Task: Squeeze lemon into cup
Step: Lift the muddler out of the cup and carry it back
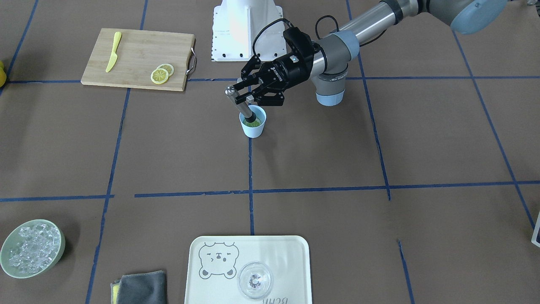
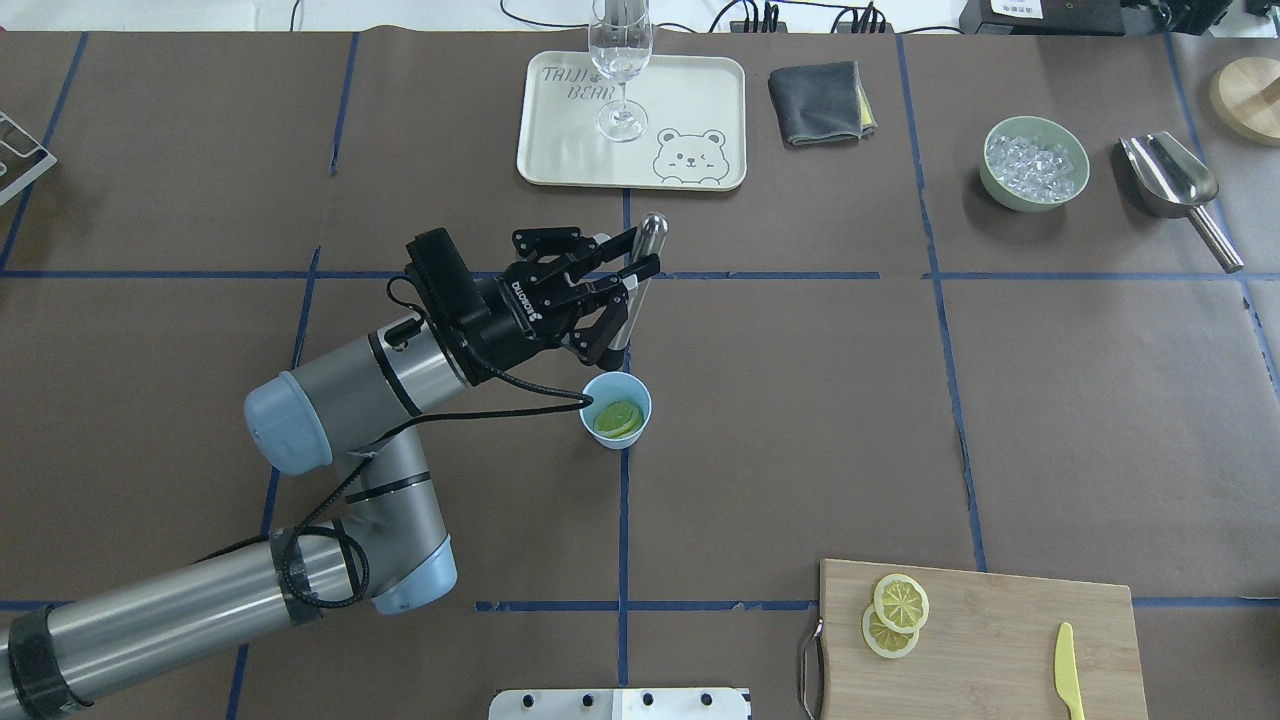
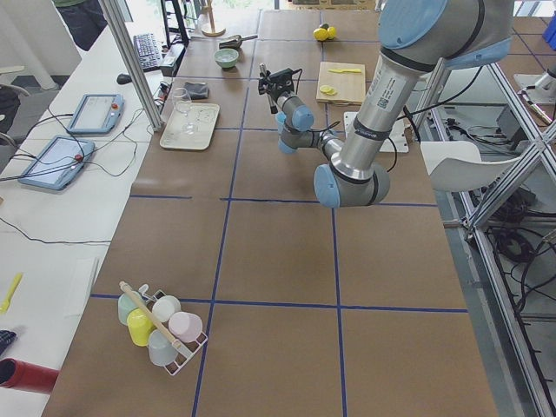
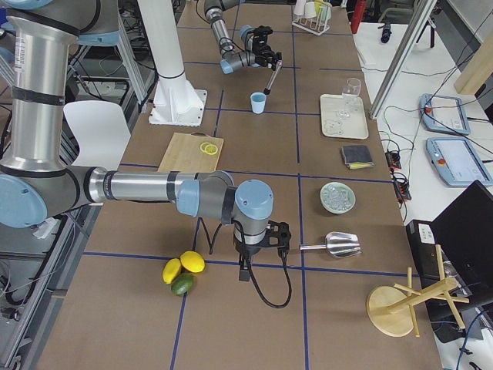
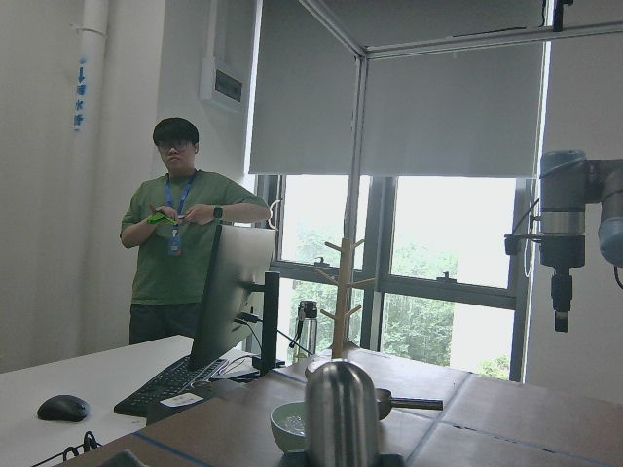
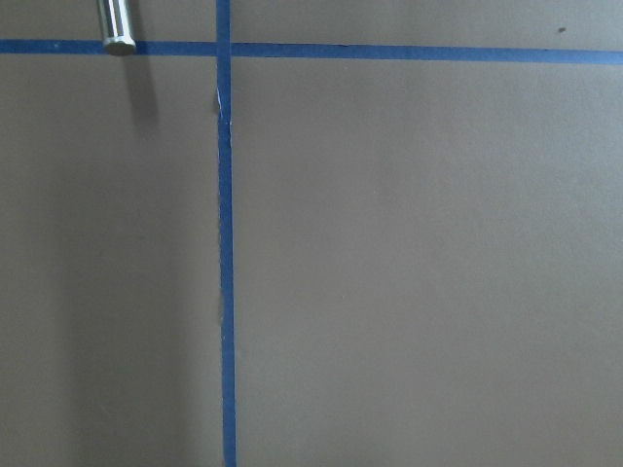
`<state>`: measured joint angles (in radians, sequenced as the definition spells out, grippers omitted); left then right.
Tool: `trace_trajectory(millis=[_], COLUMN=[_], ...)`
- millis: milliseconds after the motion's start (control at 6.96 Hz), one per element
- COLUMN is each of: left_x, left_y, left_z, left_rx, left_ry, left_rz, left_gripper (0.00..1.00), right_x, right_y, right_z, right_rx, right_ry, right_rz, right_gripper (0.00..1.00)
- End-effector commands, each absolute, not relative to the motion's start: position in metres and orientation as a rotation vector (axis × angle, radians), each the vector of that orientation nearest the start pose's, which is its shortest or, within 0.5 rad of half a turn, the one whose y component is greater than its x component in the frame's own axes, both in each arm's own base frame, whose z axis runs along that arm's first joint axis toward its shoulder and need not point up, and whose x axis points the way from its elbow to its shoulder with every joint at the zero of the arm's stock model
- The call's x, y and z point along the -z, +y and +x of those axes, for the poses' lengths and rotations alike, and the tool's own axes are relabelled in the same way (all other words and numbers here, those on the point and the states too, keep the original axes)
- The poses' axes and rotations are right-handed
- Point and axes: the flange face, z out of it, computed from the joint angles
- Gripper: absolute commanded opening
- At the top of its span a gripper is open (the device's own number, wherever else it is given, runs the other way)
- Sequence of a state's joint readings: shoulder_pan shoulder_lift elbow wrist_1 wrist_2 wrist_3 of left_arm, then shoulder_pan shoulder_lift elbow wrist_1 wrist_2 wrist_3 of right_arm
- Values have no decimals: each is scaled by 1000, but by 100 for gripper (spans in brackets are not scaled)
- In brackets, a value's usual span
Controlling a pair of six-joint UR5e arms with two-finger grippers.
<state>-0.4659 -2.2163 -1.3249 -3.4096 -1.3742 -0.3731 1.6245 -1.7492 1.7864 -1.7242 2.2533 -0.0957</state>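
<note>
From the front: small light-blue tapered cup (image 1: 254, 130) upright on the brown paper-covered desk (image 1: 379, 139) with its blue tape grid, holding two overlapping green citrus slices (image 1: 252, 124). Left gripper (image 1: 239, 95) just above, jaws clamped narrow on a tilted silver metal rod with a black lower end (image 1: 244, 110), that end at the cup's mouth. Two thin yellow lemon slices (image 1: 162, 73) overlapping on a bamboo cutting board (image 1: 139, 50), well apart from the cup, near a yellow plastic knife (image 1: 113, 51). Pale green bowl (image 1: 4, 253) full of ice; cream bear-print tray (image 1: 291, 261) carrying a clear stemmed glass (image 1: 255, 280). From overhead, additionally: steel scoop (image 2: 1170, 175) beside the bowl. From the right end: right gripper (image 4: 260, 248) low over the desk near three whole citrus fruits (image 4: 192, 262); its jaws wide open. Left wrist view: windowed room, person in a green shirt (image 5: 180, 243). Right wrist view: brown paper, crossing tape.
</note>
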Motion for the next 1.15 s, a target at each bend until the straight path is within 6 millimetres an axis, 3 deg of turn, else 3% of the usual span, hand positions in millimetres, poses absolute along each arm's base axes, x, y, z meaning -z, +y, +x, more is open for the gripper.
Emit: trace_trajectory(millis=[0, 144, 431, 575, 862, 1006], left_x=[-195, -195, -218, -226, -273, -313], left_y=[-460, -476, -499, -512, -523, -517], left_z=[457, 430, 394, 366, 329, 315], left_rx=[-248, -313, -450, -474, -447, -424], left_ry=[1340, 1268, 1098, 1026, 912, 866], left_rz=[1609, 1522, 1224, 1084, 847, 780], left_gripper=[0, 0, 0, 0, 0, 0], right_x=[-656, -656, -656, -656, -656, -655], right_y=[-402, -402, -402, -402, -403, -404], right_z=[92, 92, 92, 92, 92, 92], right_rx=[-3, -3, -3, -4, -3, 0], right_ry=[-694, -694, -696, -696, -694, -694], right_rz=[-64, -64, -64, -65, -64, -61], right_gripper=[100, 100, 100, 100, 100, 100])
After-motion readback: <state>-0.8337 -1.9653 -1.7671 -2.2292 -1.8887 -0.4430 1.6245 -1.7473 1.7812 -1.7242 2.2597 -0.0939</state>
